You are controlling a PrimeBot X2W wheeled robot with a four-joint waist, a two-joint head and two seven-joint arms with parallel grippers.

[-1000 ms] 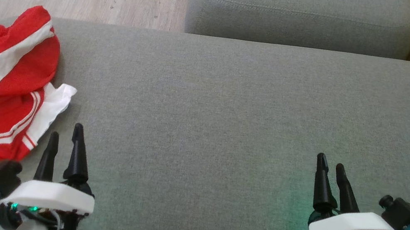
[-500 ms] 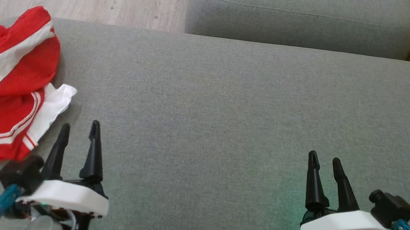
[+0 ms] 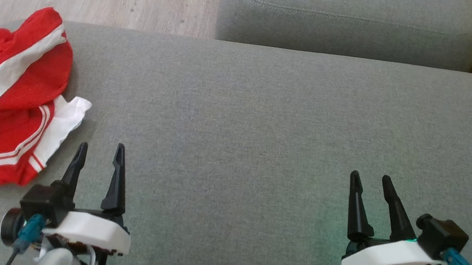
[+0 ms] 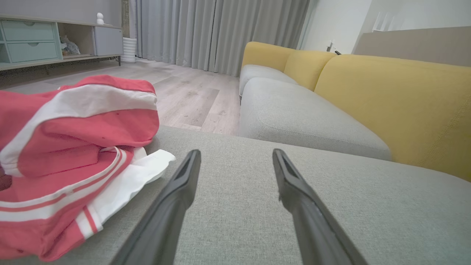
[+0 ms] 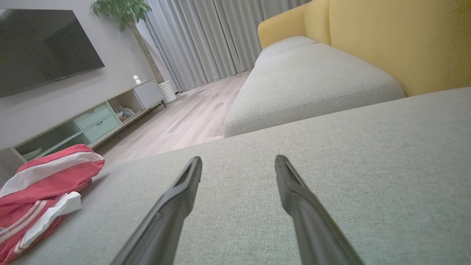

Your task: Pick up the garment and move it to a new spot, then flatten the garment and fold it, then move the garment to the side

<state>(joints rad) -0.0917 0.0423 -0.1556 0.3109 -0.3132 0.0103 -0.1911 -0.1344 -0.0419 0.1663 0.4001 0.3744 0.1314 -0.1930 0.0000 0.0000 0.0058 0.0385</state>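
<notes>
Garment (image 3: pixel 26 81) — crumpled red fabric, white stripes, left tool (image 3: pixel 101 146) spread, right tool (image 3: pixel 371 176) spread

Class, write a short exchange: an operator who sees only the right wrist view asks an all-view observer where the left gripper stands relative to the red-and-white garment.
Operator: Where is the left gripper?
Observer: On the head view, the left gripper is just right of the red-and-white garment, fingers pointing past its white edge.
Operator: Is it holding anything?
Observer: No. Its jaws stand open, with bare sofa cushion between them.
</notes>
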